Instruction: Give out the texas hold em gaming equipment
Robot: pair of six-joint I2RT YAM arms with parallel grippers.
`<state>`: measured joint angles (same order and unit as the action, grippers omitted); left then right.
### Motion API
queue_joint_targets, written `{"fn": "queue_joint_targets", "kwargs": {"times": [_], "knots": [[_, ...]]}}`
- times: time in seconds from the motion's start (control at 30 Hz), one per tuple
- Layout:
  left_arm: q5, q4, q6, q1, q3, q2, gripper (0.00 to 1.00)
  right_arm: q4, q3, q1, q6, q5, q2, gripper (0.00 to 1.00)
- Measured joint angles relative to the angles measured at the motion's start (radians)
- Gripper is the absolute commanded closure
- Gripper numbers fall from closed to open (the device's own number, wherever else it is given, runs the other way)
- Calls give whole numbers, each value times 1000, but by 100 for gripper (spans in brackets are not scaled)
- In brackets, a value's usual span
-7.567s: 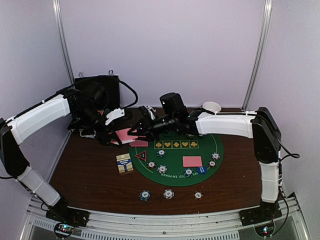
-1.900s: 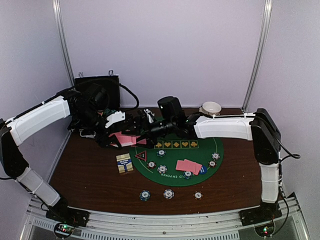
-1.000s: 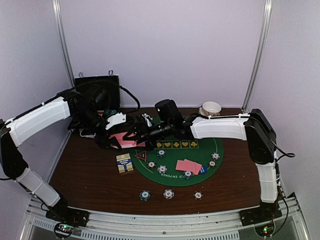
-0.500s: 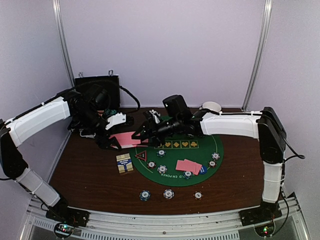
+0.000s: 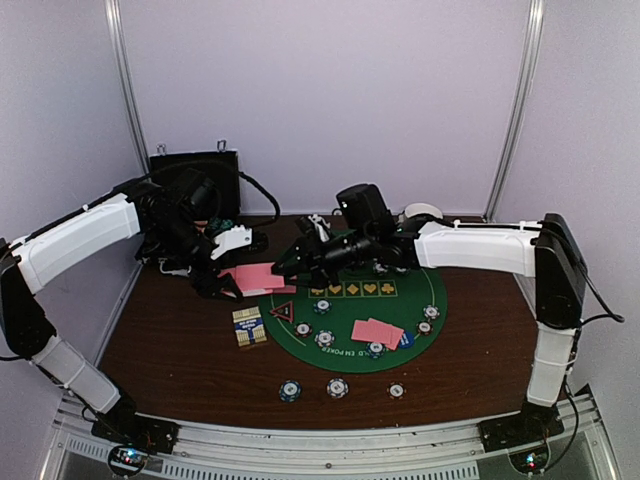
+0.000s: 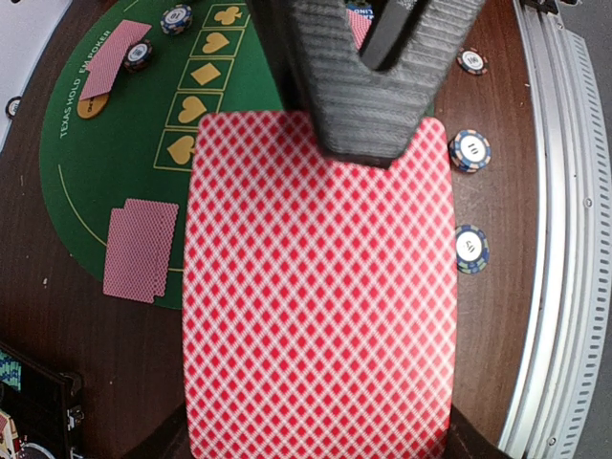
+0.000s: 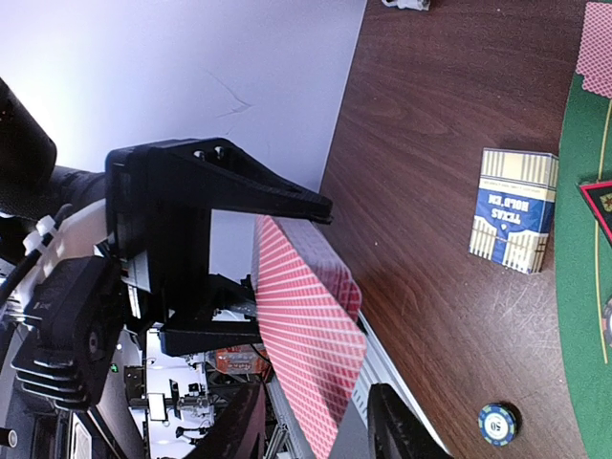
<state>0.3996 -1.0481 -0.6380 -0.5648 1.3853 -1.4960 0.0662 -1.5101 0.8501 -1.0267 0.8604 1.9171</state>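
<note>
My left gripper (image 5: 232, 280) is shut on a deck of pink-backed playing cards (image 5: 252, 275), which fills the left wrist view (image 6: 316, 287). My right gripper (image 5: 289, 269) (image 7: 316, 392) reaches over the deck's far end. Its fingers (image 6: 363, 96) straddle the top card (image 7: 311, 325) with the jaws still apart. A pair of cards (image 5: 378, 331) lies on the green felt mat (image 5: 350, 305) by a blue disc button (image 5: 403, 340). Another pair (image 6: 141, 251) lies at the mat's edge. The triangle marker (image 5: 282, 310) and several poker chips (image 5: 325, 338) sit on the mat.
Three chips (image 5: 337, 387) lie in a row in front of the mat. A blue-and-cream card box (image 5: 249, 326) lies left of the mat. A black case (image 5: 195, 175) stands at the back left and a white bowl (image 5: 425, 211) at the back right.
The right arm has drawn back to the right while its jaws widened around the deck's end. The left arm and the deck have stayed put.
</note>
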Motion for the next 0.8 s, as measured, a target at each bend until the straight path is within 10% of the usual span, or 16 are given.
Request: {"fn": "queue_joint_targets", "kwargs": {"times": [0.8], "knots": [[-21,0,0,0,0,0,100,-192,26,1,-146,61,0,95]]}}
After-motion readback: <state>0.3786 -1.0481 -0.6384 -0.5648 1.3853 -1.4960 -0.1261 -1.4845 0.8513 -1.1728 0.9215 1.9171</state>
